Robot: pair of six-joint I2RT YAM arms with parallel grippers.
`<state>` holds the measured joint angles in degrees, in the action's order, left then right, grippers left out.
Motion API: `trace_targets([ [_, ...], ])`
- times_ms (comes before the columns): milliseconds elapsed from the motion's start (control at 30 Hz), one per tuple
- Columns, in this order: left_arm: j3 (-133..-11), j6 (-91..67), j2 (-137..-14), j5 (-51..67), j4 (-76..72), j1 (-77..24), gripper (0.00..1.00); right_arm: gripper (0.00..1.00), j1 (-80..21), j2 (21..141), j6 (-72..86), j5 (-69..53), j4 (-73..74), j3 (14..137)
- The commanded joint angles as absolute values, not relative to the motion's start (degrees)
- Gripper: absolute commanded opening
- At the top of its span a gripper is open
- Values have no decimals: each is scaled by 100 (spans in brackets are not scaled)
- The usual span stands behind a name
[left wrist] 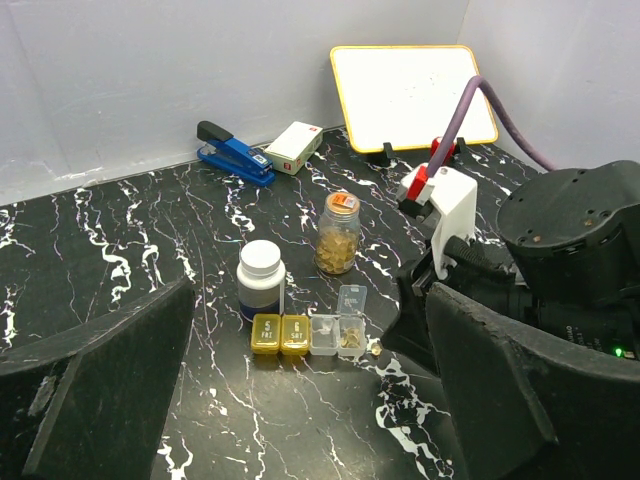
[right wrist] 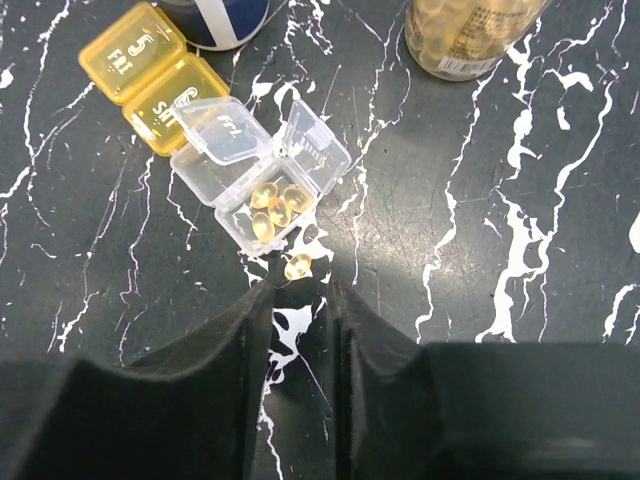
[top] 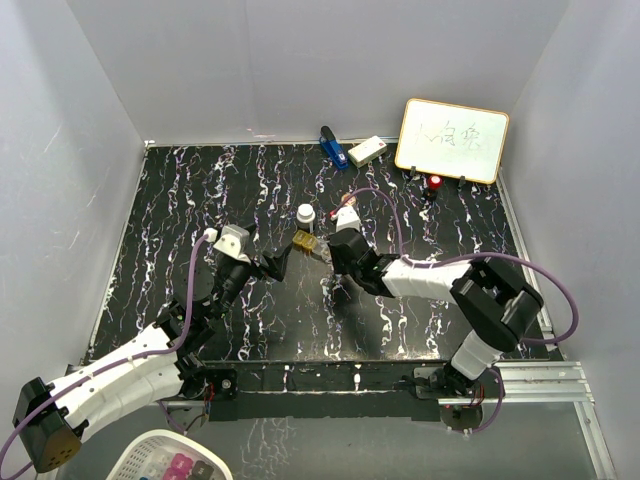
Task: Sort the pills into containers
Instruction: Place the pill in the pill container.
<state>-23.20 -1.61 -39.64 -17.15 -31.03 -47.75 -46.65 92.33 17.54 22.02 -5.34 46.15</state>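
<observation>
The small oblong pill box (left wrist: 308,334) lies mid-table, with two shut yellow-gold sections and two open clear ones. Several amber pills sit in the end clear section (right wrist: 272,208). One loose amber pill (right wrist: 297,266) lies on the table just outside it. My right gripper (right wrist: 300,295) is slightly open and empty, with its tips just short of that pill. The dark bottle with the white cap (left wrist: 261,278) stands behind the box. The golden-amber bottle (left wrist: 338,232) is capped and holds pills. My left gripper (left wrist: 300,420) is wide open and empty, facing the box from the left.
A blue stapler (left wrist: 235,155) and a white block (left wrist: 295,147) sit at the back wall. A whiteboard (top: 452,139) leans at the back right, with a small red object (top: 434,183) before it. A white basket (top: 165,462) is below the table's near edge.
</observation>
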Motion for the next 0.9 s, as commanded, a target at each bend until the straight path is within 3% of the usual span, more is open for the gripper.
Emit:
trace_targets([
  [0,-2320,-185,-3875,-1728,-3232,-4781,99,31,-4680,9358,1838,2323,-684,4644],
  [167,-2339,-185,-3935,-1737,-3231,-4781,99,44,-4676,9486,1807,2285,-733,4740],
  [867,-2319,-167,-3997,-1766,-3312,-4781,99,35,-4675,10149,1756,2348,-844,5090],
])
